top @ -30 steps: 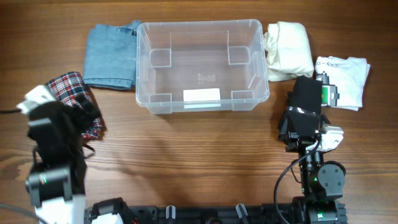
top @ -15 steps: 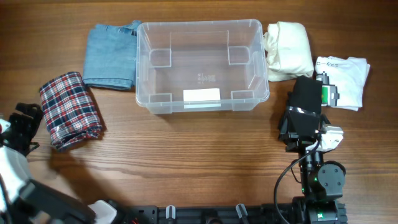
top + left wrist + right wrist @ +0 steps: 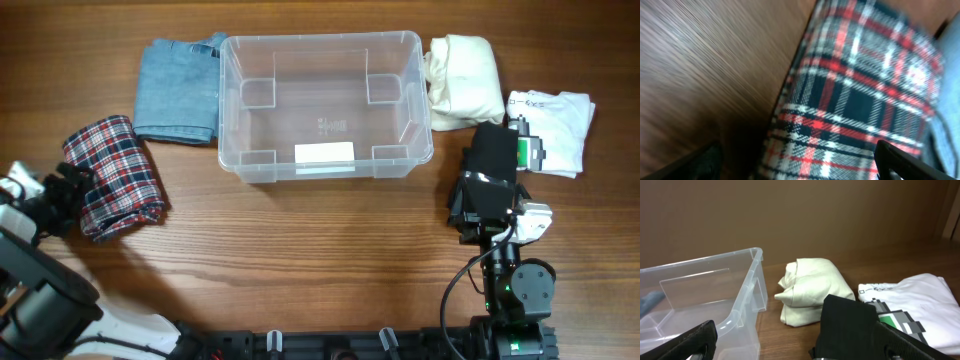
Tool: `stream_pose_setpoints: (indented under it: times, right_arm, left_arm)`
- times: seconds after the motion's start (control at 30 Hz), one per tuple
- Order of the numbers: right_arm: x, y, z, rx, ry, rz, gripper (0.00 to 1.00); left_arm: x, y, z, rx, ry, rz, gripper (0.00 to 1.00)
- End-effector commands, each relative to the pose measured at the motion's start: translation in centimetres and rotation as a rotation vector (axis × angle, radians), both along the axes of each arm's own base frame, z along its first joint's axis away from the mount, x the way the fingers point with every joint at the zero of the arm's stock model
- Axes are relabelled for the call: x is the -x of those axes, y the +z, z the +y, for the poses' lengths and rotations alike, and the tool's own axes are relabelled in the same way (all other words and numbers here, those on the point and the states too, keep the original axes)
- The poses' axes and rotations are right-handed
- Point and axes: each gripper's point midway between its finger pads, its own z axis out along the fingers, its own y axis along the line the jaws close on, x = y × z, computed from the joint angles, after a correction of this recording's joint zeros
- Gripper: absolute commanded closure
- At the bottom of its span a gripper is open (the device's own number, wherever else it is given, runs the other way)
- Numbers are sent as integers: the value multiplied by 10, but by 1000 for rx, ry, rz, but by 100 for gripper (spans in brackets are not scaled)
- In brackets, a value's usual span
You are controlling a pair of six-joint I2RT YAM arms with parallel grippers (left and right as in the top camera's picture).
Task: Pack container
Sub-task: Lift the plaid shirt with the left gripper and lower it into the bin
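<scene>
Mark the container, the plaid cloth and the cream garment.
container [image 3: 320,100], overhead view, bare floor of the clear bin.
plaid cloth [image 3: 113,175], overhead view, middle of the folded fabric.
cream garment [image 3: 463,80], overhead view, centre of the bundle.

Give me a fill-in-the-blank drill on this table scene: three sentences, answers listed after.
1. The clear container is ____ inside.
2. The folded cloth beside the left gripper is patterned in ____.
3. Between the container and the printed T-shirt lies a garment coloured ____.

Missing words: empty; plaid; cream.
</scene>
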Motion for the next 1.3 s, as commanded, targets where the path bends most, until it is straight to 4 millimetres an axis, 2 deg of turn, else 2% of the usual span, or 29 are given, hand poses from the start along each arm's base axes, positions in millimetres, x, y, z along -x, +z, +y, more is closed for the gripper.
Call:
stream_pose_setpoints:
  times: [0.0, 0.03, 0.1, 0.17, 0.2, 0.23, 0.3, 0.4, 0.5, 0.53, 0.57, 0.6, 0.63, 0.7, 0.8, 0.9, 0.97, 1.0, 1.17, 1.27]
  right_arm:
    - [0, 1, 3, 12, 18, -3, 0]
    - [0, 1, 3, 12, 18, -3, 0]
    - [0, 1, 3, 12, 18, -3, 0]
    - [0, 1, 4, 12, 19, -3, 0]
    - [0, 1, 3, 12, 18, -3, 0]
    - [0, 1, 3, 12, 18, -3, 0]
    - [0, 1, 3, 12, 18, -3, 0]
    - [0, 1, 3, 12, 18, -3, 0]
    - [0, 1, 3, 12, 18, -3, 0]
    - [0, 1, 3, 12, 18, -3, 0]
    - [0, 1, 4, 12, 19, -3, 0]
    - [0, 1, 3, 12, 18, -3, 0]
    - [0, 1, 3, 12, 18, -3, 0]
    - [0, 1, 3, 12, 18, -3, 0]
    - [0, 1, 3, 12, 18, -3, 0]
    - [0, 1, 4, 12, 19, -3, 0]
    - [0, 1, 3, 12, 18, -3, 0]
    - [0, 1, 4, 12, 19, -3, 0]
    - [0, 1, 4, 12, 19, -3, 0]
    - [0, 1, 4, 12, 19, -3, 0]
  left_arm:
    - [-17, -24, -31, 23, -124, 47, 12]
    - [-19, -28, -36, 15, -136, 65, 17]
    - [-22, -31, -44, -5, -159, 96, 40]
    - [-25, -29, -50, 1, -175, 108, 71]
    - [-25, -26, -52, 10, -173, 115, 82]
    - [-25, -22, -52, 18, -168, 117, 90]
    - [-32, -2, -54, 50, -162, 81, 96]
    - [-58, 71, -73, 120, -247, -122, 96]
    - [-67, 157, -92, 90, -303, -237, 96]
    - [-68, 191, -105, 61, -337, -278, 96]
    - [-67, 218, -117, 31, -366, -308, 96]
    - [-65, 250, -136, -8, -409, -354, 96]
    - [-62, 274, -154, -35, -446, -392, 96]
    - [-57, 312, -191, -67, -506, -466, 96]
    - [-53, 345, -239, -62, -537, -536, 96]
    - [-59, 352, -282, -49, -561, -544, 96]
    - [-71, 339, -309, -50, -556, -498, 96]
    - [-77, 328, -320, -47, -548, -461, 96]
    - [-122, 249, -382, -16, -569, -283, 96]
    - [-146, 203, -410, 29, -561, -210, 96]
